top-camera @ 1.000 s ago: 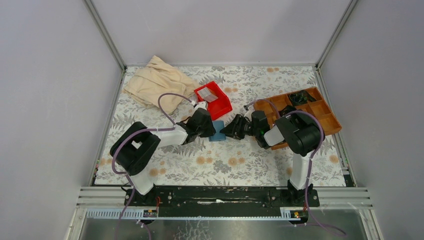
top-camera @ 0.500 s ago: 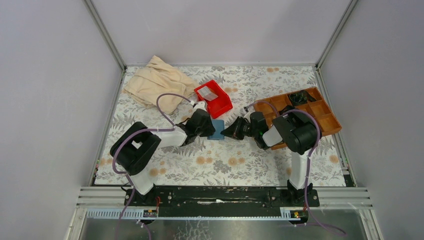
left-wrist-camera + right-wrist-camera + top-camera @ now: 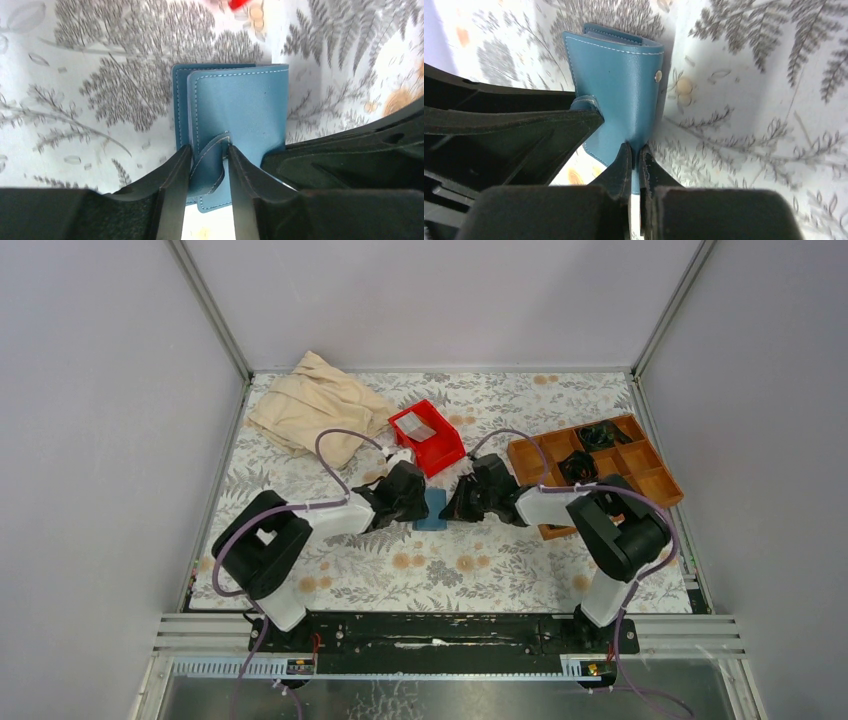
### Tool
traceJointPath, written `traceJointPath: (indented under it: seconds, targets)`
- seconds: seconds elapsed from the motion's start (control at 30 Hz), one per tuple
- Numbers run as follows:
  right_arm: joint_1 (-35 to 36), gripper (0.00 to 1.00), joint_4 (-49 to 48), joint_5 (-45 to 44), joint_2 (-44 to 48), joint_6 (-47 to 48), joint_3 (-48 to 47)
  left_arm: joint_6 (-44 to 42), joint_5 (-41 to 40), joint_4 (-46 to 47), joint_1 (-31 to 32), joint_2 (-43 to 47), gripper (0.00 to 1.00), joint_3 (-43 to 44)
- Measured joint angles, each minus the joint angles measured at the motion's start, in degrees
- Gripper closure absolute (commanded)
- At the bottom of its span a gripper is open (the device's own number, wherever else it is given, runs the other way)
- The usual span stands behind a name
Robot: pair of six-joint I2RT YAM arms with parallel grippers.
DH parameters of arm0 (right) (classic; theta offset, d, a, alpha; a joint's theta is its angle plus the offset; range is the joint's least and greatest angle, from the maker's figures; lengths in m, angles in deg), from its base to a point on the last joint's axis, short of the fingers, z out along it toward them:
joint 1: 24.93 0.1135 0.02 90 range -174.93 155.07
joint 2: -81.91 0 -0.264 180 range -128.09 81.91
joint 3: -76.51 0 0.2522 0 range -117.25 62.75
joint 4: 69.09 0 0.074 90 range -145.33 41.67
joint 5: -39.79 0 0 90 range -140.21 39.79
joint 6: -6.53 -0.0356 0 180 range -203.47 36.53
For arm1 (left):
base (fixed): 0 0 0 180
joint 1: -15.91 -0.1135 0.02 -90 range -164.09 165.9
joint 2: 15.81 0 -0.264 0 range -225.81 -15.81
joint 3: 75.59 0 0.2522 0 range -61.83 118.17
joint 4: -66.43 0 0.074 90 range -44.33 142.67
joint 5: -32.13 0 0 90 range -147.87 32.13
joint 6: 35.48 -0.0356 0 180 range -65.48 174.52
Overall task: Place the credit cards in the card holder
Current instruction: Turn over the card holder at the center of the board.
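Observation:
The card holder (image 3: 434,508), a teal-blue folded wallet, lies on the floral mat between both grippers. In the left wrist view its closure strap curls up off the card holder (image 3: 240,105), and my left gripper (image 3: 208,150) is partly open around that strap. My right gripper (image 3: 634,148) is shut on the edge of the top flap of the card holder (image 3: 616,75), which is lifted slightly; a snap stud shows on it. A pale grey credit card (image 3: 421,430) lies in the red bin (image 3: 452,452). From above, the left gripper (image 3: 415,502) and right gripper (image 3: 455,508) nearly meet.
A crumpled beige cloth (image 3: 315,405) lies at the back left. The brown wooden compartment tray (image 3: 655,485) stands at the right behind the right arm, with dark items in its far compartments. The red bin sits just behind the wallet.
The right arm turned at the wallet and its jaws closed on the flap's edge. The left gripper stayed around the strap, shifting a little.

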Motion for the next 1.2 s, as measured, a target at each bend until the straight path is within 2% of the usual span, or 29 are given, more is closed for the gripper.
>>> traceJointPath:
  seconds: [0.23, 0.47, 0.7, 0.87, 1.0, 1.2]
  targets:
    - [4.59, 1.0, 24.41, -7.69, 7.19, 10.19, -6.54, 2.64, 2.36, -12.13, 3.41, 2.93, 0.49, 2.86]
    - [5.03, 1.0, 36.85, -17.57, 14.03, 16.09, -11.04, 4.09, 2.95, -21.27, 4.81, 8.68, 0.45, 2.71]
    - [4.83, 1.0, 48.3, -29.83, 17.66, 22.64, -16.65, 6.14, -2.1, -23.61, 4.81, 21.53, 0.45, -0.48]
    - [5.46, 1.0, 55.52, -39.08, 17.86, 26.93, -21.31, 8.04, -5.7, -25.44, 4.79, 30.62, 0.45, -5.57]
    - [8.63, 1.0, 60.35, -47.23, 16.9, 29.18, -25.44, 9.29, -8.09, -27.76, 4.79, 35.26, 0.45, -8.13]
    - [18.78, 1.0, 65.31, -58.05, 5.16, 29.59, -32.7, 11.13, -10.49, -31.15, 4.79, 40.44, 0.45, -9.49]
